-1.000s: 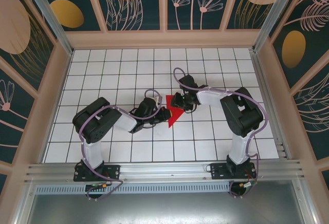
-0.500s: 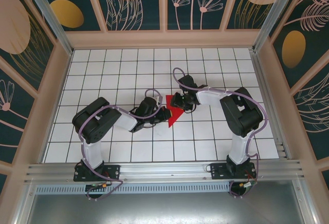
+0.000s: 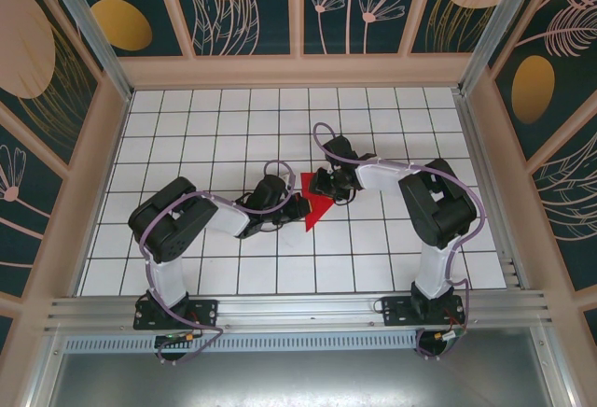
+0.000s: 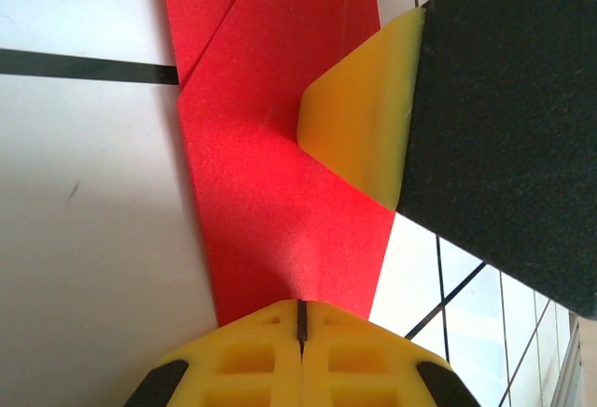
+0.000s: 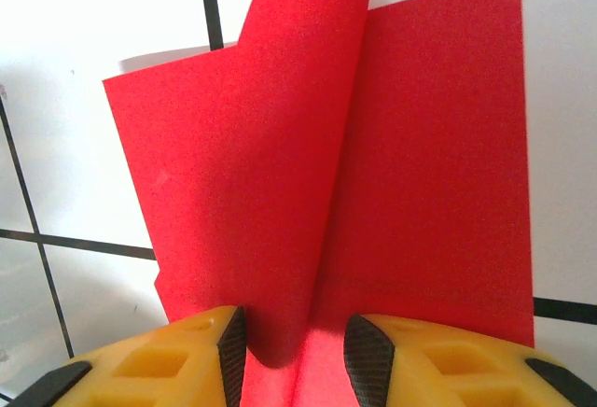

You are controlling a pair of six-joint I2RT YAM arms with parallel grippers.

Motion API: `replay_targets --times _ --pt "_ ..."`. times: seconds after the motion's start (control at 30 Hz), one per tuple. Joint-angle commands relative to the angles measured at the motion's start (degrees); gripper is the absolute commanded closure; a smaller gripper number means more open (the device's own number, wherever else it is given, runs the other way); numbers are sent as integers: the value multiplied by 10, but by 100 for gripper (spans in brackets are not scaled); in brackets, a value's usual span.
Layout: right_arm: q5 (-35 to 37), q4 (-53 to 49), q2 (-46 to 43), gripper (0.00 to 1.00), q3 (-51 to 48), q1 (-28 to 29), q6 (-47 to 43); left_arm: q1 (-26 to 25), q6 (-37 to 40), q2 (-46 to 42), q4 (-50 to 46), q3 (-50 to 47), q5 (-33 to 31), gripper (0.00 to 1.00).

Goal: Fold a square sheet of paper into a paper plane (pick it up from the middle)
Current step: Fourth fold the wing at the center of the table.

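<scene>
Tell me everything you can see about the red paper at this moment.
The paper is thin, bright red and matte, and partly folded: from above it looks like a triangle pointing towards the arms. It lies on the white grid table between the two pincers. Creases and overlapping layers show, and one flap curls upward. The left pincer is shut on one edge. The right pincer, jaws apart, straddles the raised flap and touches the paper.

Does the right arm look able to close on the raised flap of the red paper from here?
Probably yes. The red paper's raised flap runs right between the right gripper's parted fingers, with nothing else in the gap. The left gripper, shut on the paper's other edge, sits clear.
</scene>
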Motion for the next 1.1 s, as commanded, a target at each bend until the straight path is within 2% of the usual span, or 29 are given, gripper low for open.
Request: replay_targets --times 0.0,0.33,0.73,1.07 --pt "76 -56 125 58 -53 5 0 5 20 -10 -62 -5 -29 100" --pt "86 -57 139 57 -54 9 -1 5 8 16 -29 -8 -9 100" --pt "85 -53 145 61 -56 12 0 5 19 21 -42 0 -3 99" --pt "89 -52 154 61 -57 14 0 5 24 30 -51 6 -1 99"
